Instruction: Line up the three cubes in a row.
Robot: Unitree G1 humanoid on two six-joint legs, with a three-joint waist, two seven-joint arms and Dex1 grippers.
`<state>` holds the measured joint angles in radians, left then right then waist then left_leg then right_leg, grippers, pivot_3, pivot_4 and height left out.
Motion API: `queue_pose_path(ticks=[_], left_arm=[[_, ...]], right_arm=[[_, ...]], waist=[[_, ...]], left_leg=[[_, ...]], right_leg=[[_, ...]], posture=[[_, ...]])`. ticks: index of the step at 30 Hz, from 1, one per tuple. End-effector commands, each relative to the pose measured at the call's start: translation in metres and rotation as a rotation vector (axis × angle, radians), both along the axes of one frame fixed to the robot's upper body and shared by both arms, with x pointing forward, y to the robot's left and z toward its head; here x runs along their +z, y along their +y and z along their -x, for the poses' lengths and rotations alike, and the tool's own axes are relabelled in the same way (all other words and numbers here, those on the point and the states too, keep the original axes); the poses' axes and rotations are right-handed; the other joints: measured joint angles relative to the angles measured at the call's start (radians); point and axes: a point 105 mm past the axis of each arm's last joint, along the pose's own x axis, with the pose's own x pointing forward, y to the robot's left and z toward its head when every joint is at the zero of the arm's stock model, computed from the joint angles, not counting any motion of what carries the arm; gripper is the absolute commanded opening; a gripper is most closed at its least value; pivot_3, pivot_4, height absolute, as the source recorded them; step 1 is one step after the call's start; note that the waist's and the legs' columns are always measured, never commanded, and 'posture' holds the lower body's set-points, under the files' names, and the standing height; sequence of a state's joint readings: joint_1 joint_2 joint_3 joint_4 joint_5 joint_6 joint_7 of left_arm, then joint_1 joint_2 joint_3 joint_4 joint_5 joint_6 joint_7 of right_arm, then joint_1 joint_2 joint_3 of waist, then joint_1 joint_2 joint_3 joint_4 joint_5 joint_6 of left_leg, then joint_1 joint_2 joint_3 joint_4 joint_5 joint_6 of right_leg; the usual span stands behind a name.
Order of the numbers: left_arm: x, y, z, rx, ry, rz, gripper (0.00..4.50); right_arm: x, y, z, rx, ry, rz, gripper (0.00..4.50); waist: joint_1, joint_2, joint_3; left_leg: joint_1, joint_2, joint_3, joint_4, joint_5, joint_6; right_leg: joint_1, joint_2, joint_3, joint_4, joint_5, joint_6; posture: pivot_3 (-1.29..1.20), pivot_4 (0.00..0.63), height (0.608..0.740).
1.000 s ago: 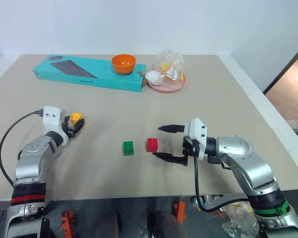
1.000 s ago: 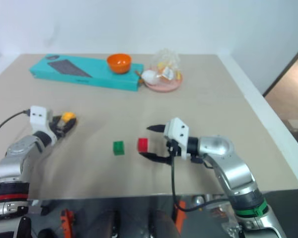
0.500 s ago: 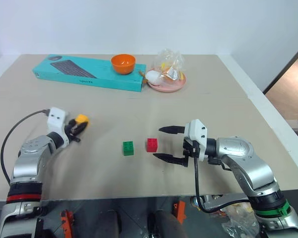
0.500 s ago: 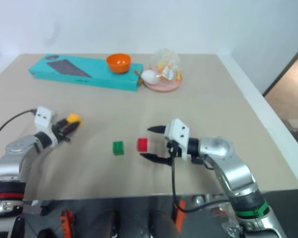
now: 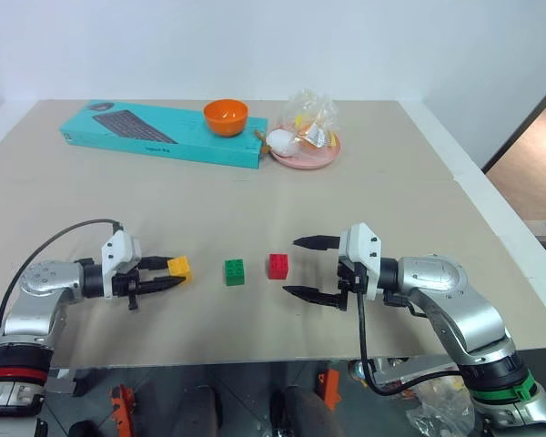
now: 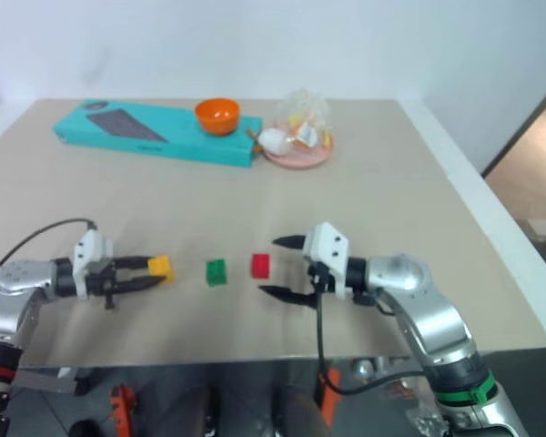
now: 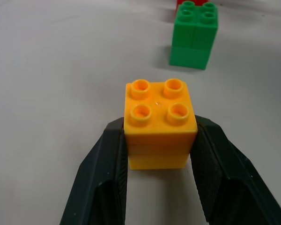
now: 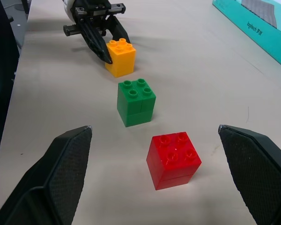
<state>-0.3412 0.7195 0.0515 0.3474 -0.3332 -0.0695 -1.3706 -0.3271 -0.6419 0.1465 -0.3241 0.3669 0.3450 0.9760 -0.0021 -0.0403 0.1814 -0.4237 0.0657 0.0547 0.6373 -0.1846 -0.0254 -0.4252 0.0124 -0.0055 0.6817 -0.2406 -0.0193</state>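
Left hand (image 5: pixel 171 274) clamps the yellow cube (image 5: pixel 178 268) beside the green cube (image 5: pixel 235 271); red cube (image 5: pixel 278 266) on its other side, right hand (image 5: pixel 302 267) spread apart.

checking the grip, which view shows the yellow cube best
The left wrist view: the yellow cube sits close up, clamped between the left gripper's fingers. The head views and right wrist view show it small, beside the green cube.

Left end effector (image 5: pixel 175 274) clamped, right end effector (image 5: pixel 307 269) spread wide.

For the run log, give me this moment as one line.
left end effector: shut on yellow cube | right end effector: open, beside red cube | green cube: on table, between yellow and red
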Motion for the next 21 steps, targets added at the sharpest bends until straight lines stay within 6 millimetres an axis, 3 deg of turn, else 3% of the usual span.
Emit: queue_pose_path(ticks=[1,10,21], left_arm=[[0.001,-0.004,-0.002,-0.041,-0.024,-0.015,1.3],[-0.004,-0.023,0.006,-0.142,-0.014,-0.001,1.3],[-0.011,-0.021,0.009,-0.165,0.006,-0.068,1.3]], right_arm=[[0.012,0.0,0.004,0.007,-0.056,-0.005,4.5],[0.013,-0.002,0.004,-0.005,-0.056,-0.003,4.5],[0.011,-0.002,0.003,-0.007,-0.05,-0.001,4.5]], waist=[[0.0,0.0,0.0],[0.0,0.0,0.0],[0.0,0.0,0.0]], left_leg=[[0.0,0.0,0.0,0.0,0.0,0.0],[0.0,-0.001,0.001,0.001,0.0,0.0],[0.0,-0.001,0.0,0.0,0.0,0.0]], right_leg=[[0.0,0.0,0.0,0.0,0.0,0.0],[0.001,0.0,0.001,0.0,0.0,0.001],[0.0,0.001,0.0,0.0,0.0,0.001]], posture=[[0.0,0.15,0.74],[0.0,0.15,0.74],[0.0,0.15,0.74]])
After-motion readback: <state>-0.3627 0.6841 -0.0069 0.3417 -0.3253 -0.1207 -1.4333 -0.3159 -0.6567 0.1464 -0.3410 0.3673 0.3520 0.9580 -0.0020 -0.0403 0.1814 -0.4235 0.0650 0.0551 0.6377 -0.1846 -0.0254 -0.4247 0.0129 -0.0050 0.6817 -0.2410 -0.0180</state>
